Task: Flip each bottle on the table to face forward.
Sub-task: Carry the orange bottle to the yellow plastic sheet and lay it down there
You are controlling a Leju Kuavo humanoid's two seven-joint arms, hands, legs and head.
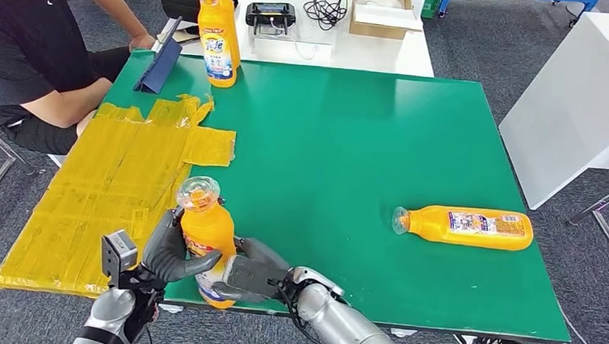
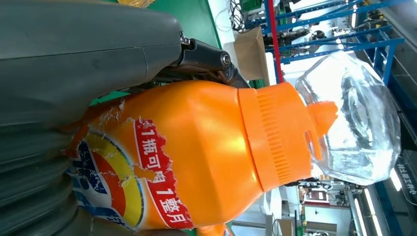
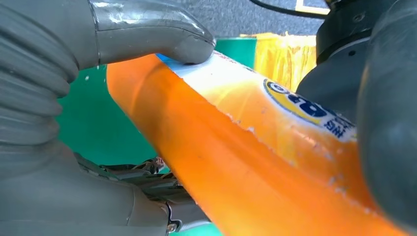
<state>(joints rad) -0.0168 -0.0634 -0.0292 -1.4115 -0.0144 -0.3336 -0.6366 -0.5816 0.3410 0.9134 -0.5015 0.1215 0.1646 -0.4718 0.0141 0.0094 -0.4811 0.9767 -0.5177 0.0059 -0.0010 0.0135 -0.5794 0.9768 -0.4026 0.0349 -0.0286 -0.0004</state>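
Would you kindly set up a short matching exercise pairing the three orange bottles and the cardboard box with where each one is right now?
Things:
1. held bottle
2. far bottle
3. right-side bottle
4. cardboard box

Places or states:
A. lying on its side on the green table
B. on the white table
C. gripped by the left hand and right hand
D. standing upright at the green table's far edge

Pairs: 1-C, 2-D, 3-A, 4-B

Overhead head view; close wrist views.
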